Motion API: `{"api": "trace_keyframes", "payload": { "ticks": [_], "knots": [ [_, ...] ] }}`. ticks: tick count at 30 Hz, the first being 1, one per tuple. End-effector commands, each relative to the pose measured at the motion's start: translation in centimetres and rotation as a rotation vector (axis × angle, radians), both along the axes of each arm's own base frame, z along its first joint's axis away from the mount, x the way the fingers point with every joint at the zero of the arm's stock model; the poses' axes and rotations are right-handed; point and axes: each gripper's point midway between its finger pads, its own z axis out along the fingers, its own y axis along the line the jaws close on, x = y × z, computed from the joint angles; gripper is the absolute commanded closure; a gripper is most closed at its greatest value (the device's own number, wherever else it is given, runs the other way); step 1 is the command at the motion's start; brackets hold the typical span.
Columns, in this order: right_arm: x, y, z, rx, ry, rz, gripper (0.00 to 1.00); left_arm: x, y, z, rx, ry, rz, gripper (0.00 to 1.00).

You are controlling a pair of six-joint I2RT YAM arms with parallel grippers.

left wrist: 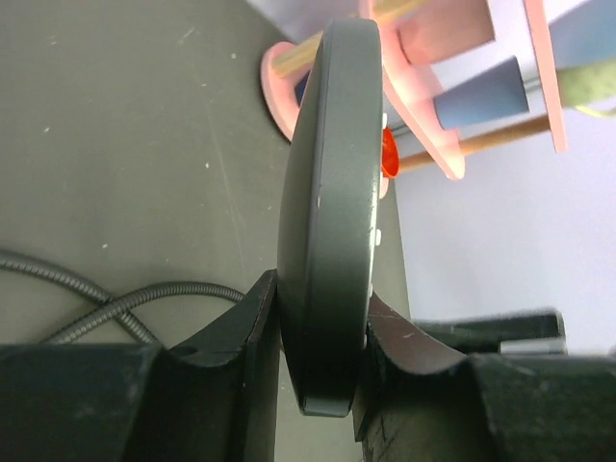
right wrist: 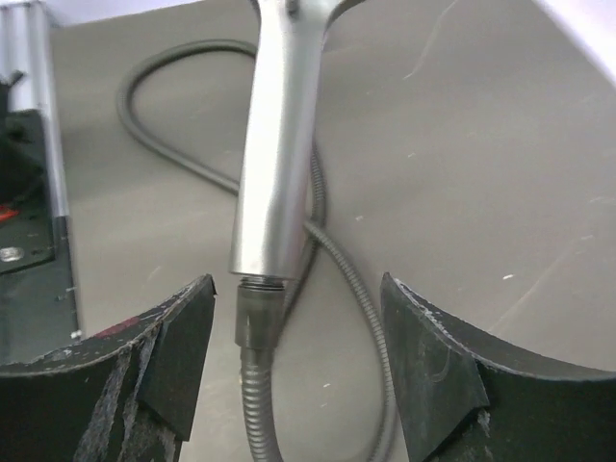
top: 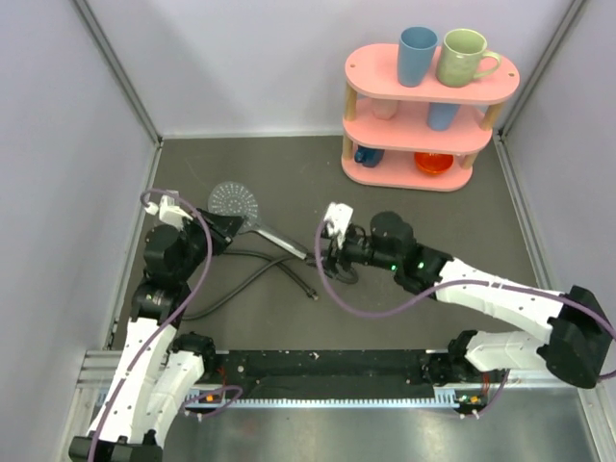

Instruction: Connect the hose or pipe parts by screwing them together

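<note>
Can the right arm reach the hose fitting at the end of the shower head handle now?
Probably yes. The right gripper is open with a finger on each side of the hose fitting, which sits at the handle end, and nothing lies between. The left gripper holds the shower head.

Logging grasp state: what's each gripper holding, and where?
Left gripper clamps the shower head by the edge of its round head. Right gripper open around the hose end, holding nothing.

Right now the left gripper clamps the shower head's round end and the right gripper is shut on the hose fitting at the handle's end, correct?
No: the right gripper is open, jaws clear on either side of the hose fitting, per the right wrist view. The left gripper does clamp the shower head.
</note>
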Motion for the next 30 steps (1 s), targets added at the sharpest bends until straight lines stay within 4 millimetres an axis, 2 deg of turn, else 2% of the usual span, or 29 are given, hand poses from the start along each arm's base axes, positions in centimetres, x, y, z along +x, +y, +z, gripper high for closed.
{"api": "trace_keyframes", "payload": {
  "ticks": [1,3,4,6,8,9,10,12,13,14,16,17,19,20,23,25,26,27,28,29,30],
  "knots": [
    [0.8,-0.1,2.5,-0.095,-0.373,-0.186,0.32,-0.1,1.8,2.7,-0.046,0.134,0.139,1.0],
    [1.3,-0.4,2.2,-0.188,-0.486,-0.243,0.32,0.0,2.0,2.2,-0.052,0.214,0.159,1.0],
    [0.1,0.5,1.8,-0.212,-0.517,-0.218,0.31,-0.5,2.1,2.7,-0.049,0.242,0.166,1.0],
    [0.4,0.9,1.2,-0.296,-0.584,-0.245,0.32,-0.4,2.2,2.3,-0.048,0.295,0.178,1.0],
    [-0.2,1.8,1.4,-0.343,-0.658,-0.24,0.32,-0.6,2.4,2.4,-0.048,0.321,0.192,1.0],
    [0.3,2.0,0.5,-0.394,-0.68,-0.274,0.33,-0.6,2.5,2.4,-0.046,0.325,0.197,1.0],
    [-0.2,2.6,0.4,-0.412,-0.704,-0.268,0.34,-0.7,2.6,2.5,-0.045,0.328,0.201,1.0],
    [0.1,3.1,0.6,-0.458,-0.76,-0.291,0.41,-0.9,2.9,2.4,-0.039,0.342,0.218,1.0],
    [0.1,3.8,0.0,-0.471,-0.775,-0.29,0.45,-0.9,3.0,2.3,-0.038,0.346,0.223,1.0],
    [-0.2,4.3,0.2,-0.478,-0.806,-0.285,0.56,-1.0,3.0,2.2,-0.033,0.352,0.221,1.0],
    [-0.1,4.7,0.3,-0.477,-0.827,-0.306,0.71,-1.1,3.0,2.4,-0.026,0.347,0.222,1.0],
    [-0.1,5.0,0.5,-0.47,-0.823,-0.311,0.83,-1.1,3.2,2.2,-0.018,0.349,0.226,1.0],
    [0.0,5.1,0.0,-0.493,-0.805,-0.317,0.92,-1.3,3.6,2.1,-0.006,0.349,0.245,1.0],
    [0.1,5.3,0.4,-0.484,-0.795,-0.328,1.0,-1.3,3.7,2.0,0.003,0.346,0.249,1.0],
    [0.1,5.8,0.1,-0.478,-0.728,-0.308,1.0,-1.4,3.5,2.7,0.028,0.285,0.22,1.0],
    [0.5,5.9,0.2,-0.452,-0.66,-0.295,1.0,-1.5,2.5,4.2,0.026,0.155,0.147,1.0],
    [-0.3,6.5,0.4,-0.397,-0.587,-0.237,1.0,-1.6,2.0,4.9,0.056,0.074,0.102,1.0],
    [0.5,6.1,0.6,-0.375,-0.538,-0.229,1.0,-1.6,1.6,3.9,0.071,0.043,0.069,1.0],
    [0.4,6.2,0.8,-0.339,-0.488,-0.195,1.0,-2.2,0.9,6.7,0.06,-0.126,0.019,1.0],
    [-1.0,7.1,0.5,-0.27,-0.394,-0.088,1.0,-2.4,0.7,7.0,0.073,-0.194,0.002,1.0],
    [-1.6,7.0,1.6,-0.21,-0.356,-0.04,1.0,-2.4,0.3,5.4,0.075,-0.213,-0.021,1.0]
  ]
}}
